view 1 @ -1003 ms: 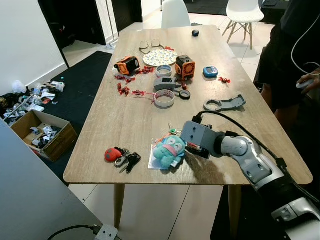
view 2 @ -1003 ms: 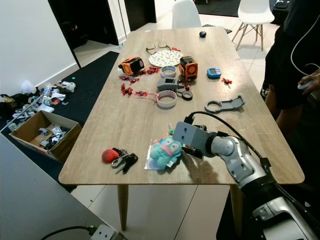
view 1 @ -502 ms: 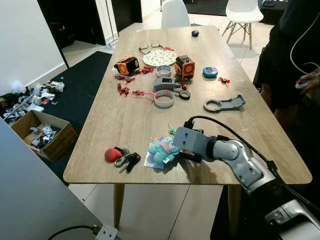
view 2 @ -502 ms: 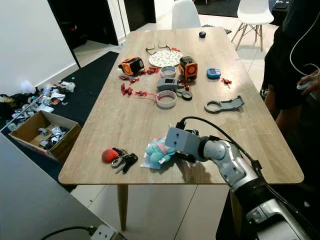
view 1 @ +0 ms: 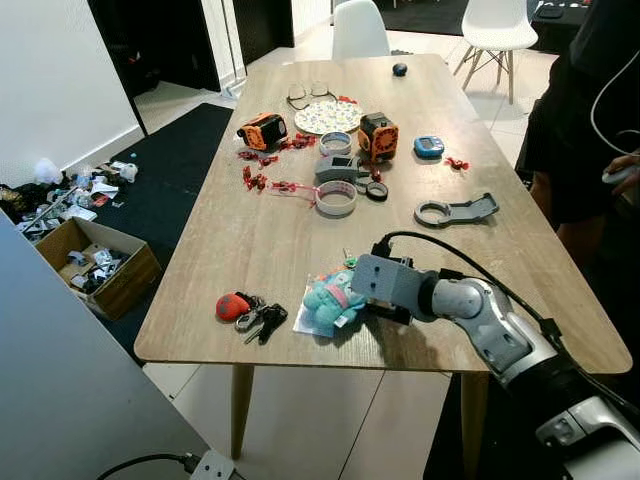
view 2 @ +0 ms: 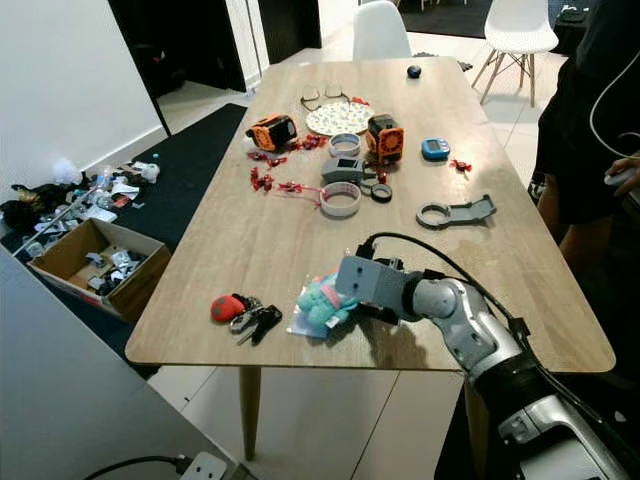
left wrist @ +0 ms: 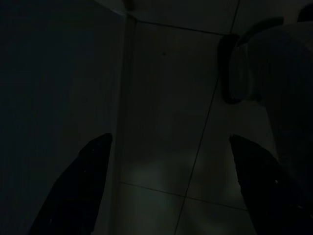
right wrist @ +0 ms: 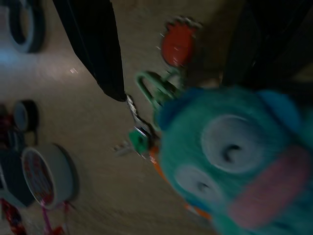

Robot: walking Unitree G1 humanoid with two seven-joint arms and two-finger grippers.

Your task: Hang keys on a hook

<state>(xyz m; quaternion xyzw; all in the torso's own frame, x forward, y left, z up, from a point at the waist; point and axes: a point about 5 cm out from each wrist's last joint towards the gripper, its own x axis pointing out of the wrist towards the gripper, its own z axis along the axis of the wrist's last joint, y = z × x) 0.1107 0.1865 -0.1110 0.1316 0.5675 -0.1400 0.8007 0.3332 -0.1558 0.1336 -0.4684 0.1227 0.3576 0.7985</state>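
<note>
**Right gripper at the plush keychain on the desk's near edge**

The right gripper (view 1: 352, 292) reaches across the near part of the wooden desk (view 1: 255, 250) and meets a teal plush keychain (view 1: 332, 298), which lies on a small clear wrapper (view 1: 303, 322) close to the front edge. In the right wrist view the plush (right wrist: 234, 161) is seen close up, with round eyes and a pink mouth, and two black fingers (right wrist: 95, 46) stand apart on either side of its upper end; a green clip with small keys (right wrist: 146, 105) lies on the desk between them, just beside the plush. Whether the fingers actually press on the plush cannot be told. A second bunch of keys (view 1: 258, 321) with a red fob (view 1: 232, 306) rests to the robot's left of the plush, near but not touching it. Farther back on the desk are a tape roll (view 1: 336, 198), a grey bracket (view 1: 456, 210), two orange blocks (view 1: 378, 136), a patterned plate (view 1: 324, 116) and spectacles (view 1: 304, 92). A person in dark clothes (view 1: 580, 110) stands at the desk's right side. A cardboard box (view 1: 95, 265) of clutter sits on the floor to the left. The left gripper (left wrist: 171, 191) hangs over dim floor tiles, its fingers apart.
</note>
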